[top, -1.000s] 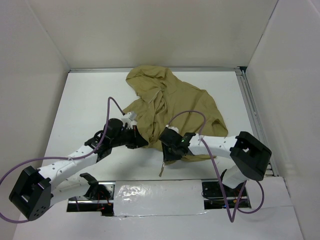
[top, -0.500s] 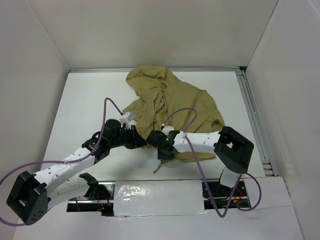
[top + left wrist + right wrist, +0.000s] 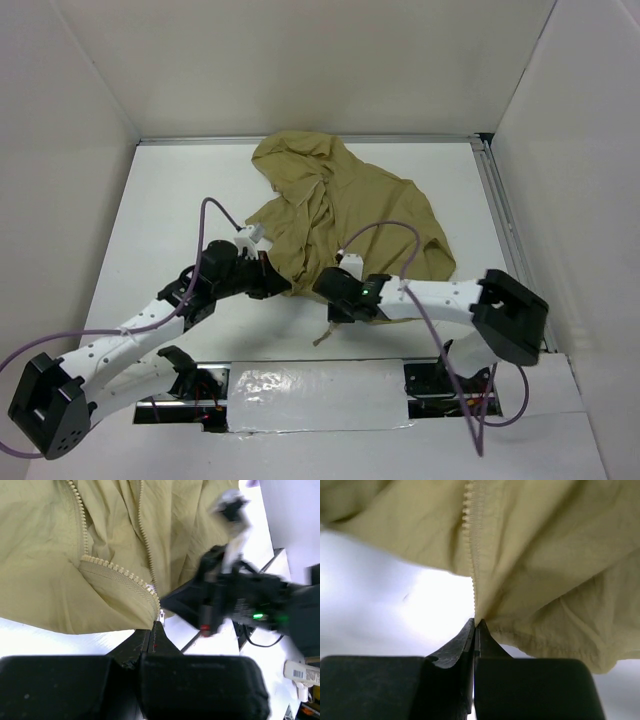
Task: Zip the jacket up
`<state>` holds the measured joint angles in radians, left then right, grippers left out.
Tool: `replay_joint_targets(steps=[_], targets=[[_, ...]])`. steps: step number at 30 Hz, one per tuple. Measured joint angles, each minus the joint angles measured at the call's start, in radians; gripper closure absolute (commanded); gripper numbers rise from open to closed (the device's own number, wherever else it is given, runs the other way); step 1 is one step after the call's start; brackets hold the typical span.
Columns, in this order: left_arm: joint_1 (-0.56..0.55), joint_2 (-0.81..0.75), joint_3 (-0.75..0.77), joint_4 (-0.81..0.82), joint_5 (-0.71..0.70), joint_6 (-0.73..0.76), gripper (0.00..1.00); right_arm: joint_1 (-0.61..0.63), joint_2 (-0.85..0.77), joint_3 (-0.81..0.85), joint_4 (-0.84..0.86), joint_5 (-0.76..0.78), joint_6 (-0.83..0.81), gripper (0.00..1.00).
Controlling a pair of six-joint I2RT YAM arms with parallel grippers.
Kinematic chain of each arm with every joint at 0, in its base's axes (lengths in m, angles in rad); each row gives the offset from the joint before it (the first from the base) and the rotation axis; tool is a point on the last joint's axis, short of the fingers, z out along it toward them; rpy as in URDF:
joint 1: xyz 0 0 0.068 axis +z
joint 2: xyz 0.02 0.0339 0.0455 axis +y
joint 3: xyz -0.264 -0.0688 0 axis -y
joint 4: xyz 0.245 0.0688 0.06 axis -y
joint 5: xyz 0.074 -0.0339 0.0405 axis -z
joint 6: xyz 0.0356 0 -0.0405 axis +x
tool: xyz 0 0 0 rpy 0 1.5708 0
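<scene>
Right claw (image 3: 476, 623), newly closed (apparently) on jacket (image 3: 540, 550)

I see one jacket (image 3: 345, 210) on one table (image 3: 170, 200). I count two arms, the left arm (image 3: 150, 320) and the right arm (image 3: 440, 296). That makes two grippers, the left gripper (image 3: 156, 626) and the right gripper (image 3: 476, 625). I count two purple cables, the left cable (image 3: 212, 200) and the right cable (image 3: 385, 225).
</scene>
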<state>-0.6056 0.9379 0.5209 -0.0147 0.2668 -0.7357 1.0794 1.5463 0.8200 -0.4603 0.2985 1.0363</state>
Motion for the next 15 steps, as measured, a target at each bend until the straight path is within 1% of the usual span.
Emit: replay_joint_targets(steps=[4, 7, 9, 12, 15], targets=[[-0.004, -0.006, 0.006, -0.002, 0.027, 0.002, 1.00, -0.019, -0.241, -0.094, 0.119, -0.022, -0.126, 1.00], [-0.008, -0.006, 0.039, -0.010, 0.063, 0.002, 1.00, -0.046, -0.445, -0.129, 0.264, -0.055, -0.225, 1.00], [-0.013, -0.006, 0.074, -0.008, 0.090, 0.003, 1.00, -0.078, -0.570, -0.161, 0.382, -0.108, -0.285, 1.00], [-0.018, -0.007, 0.122, 0.006, 0.123, 0.005, 1.00, -0.130, -0.698, -0.209, 0.497, -0.189, -0.343, 1.00], [-0.021, -0.019, 0.150, 0.027, 0.145, 0.012, 1.00, -0.182, -0.742, -0.221, 0.545, -0.276, -0.376, 1.00]])
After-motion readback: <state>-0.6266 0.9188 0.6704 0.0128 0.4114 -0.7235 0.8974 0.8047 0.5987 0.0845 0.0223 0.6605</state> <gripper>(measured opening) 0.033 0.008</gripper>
